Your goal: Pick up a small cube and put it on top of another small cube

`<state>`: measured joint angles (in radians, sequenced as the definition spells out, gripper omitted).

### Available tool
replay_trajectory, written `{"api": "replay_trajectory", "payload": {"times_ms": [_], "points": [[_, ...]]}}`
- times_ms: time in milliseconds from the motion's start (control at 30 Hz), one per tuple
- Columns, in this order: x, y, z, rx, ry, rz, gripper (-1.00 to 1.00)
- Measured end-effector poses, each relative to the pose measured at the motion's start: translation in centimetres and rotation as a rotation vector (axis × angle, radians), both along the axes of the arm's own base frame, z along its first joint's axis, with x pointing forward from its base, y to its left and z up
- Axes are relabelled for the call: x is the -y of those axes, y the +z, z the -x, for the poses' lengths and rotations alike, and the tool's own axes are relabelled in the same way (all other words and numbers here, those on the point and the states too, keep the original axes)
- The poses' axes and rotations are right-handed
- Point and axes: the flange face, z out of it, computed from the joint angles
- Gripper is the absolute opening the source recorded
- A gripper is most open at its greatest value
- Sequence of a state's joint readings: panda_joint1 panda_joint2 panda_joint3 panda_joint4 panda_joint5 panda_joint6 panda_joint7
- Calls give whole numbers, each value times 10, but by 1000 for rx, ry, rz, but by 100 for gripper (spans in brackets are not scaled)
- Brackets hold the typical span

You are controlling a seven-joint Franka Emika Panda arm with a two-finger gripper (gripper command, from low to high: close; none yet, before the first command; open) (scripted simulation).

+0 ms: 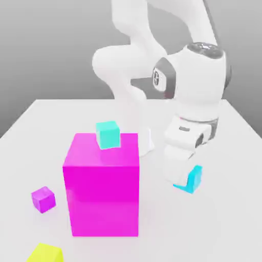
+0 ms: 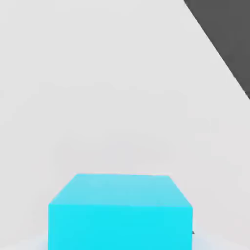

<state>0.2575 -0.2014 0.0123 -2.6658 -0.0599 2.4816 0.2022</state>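
1. My gripper (image 1: 185, 180) is clamped narrow on the cyan cube (image 1: 191, 179), which sits low, at or just off the table (image 1: 30, 120), toward the exterior view's right edge and beside the big magenta block (image 1: 102, 192).
2. In the hand view the cyan cube (image 2: 119, 211) sits square in front of the camera, so the grip looks centred.
3. Target: the teal cube (image 1: 108, 134) sits on top of the magenta block, near its far edge.
4. Risk: the target is high up. If I travel sideways without lifting enough first, the held cube or my fingers hit the block's side wall.
5. Risk: the teal cube is small and near the block's edge; an off-centre or tilted placement could knock it off or let the cyan one slide down.
6. Risk: a small cube in a narrow pinch could twist if bumped.
7. Pose: arm folded over from the far side of the table, wrist bent so the hand points straight down.
8. Purple cube (image 1: 43, 198) and yellow block (image 1: 46, 253) near the front edge look well out of my path.
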Motion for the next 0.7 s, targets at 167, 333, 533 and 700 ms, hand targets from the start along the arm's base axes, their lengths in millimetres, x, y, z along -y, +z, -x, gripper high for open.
{"api": "replay_trajectory", "payload": {"times_ms": [167,333,533,700], "points": [[49,72,1,16,-143,30,-100],[110,128,28,13,-379,22,-100],[163,129,66,-16,-639,-41,-100],[165,92,68,-18,-649,-46,100]]}}
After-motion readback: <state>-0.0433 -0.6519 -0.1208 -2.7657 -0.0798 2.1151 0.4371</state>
